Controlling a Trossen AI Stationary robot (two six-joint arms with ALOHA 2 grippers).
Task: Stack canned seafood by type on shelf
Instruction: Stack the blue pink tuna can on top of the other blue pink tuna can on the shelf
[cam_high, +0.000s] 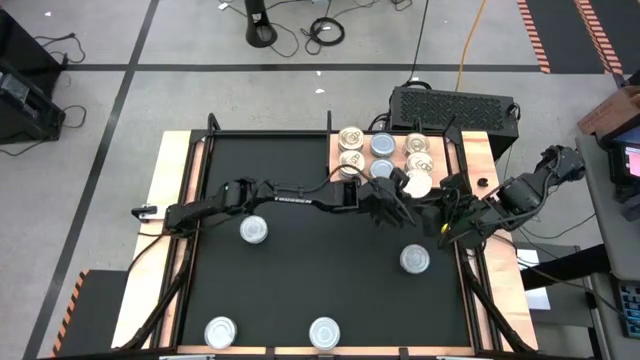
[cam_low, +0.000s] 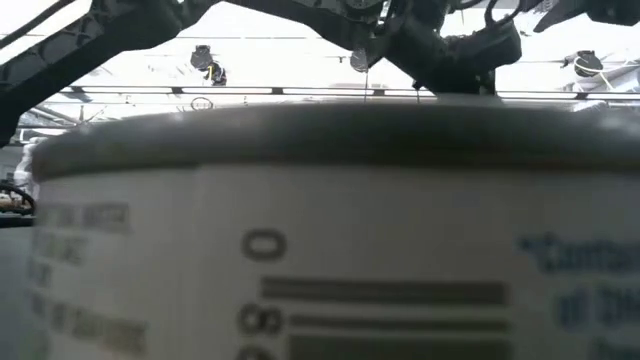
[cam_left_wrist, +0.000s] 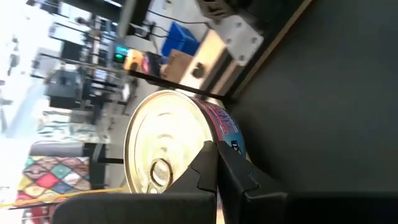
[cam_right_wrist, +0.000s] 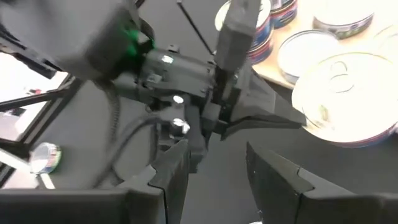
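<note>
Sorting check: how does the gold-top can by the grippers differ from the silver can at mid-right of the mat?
The gold-top can has a gold-tan lid; the silver can has a silver lid. The gold-top can sits at the shelf edge with the left gripper beside it; the silver can stands alone on the black mat. Both are short round tins.

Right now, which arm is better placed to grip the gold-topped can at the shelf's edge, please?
Probably the right: its end effector is open near the can, while the left end effector is shut, its tips at the can's rim.
</note>
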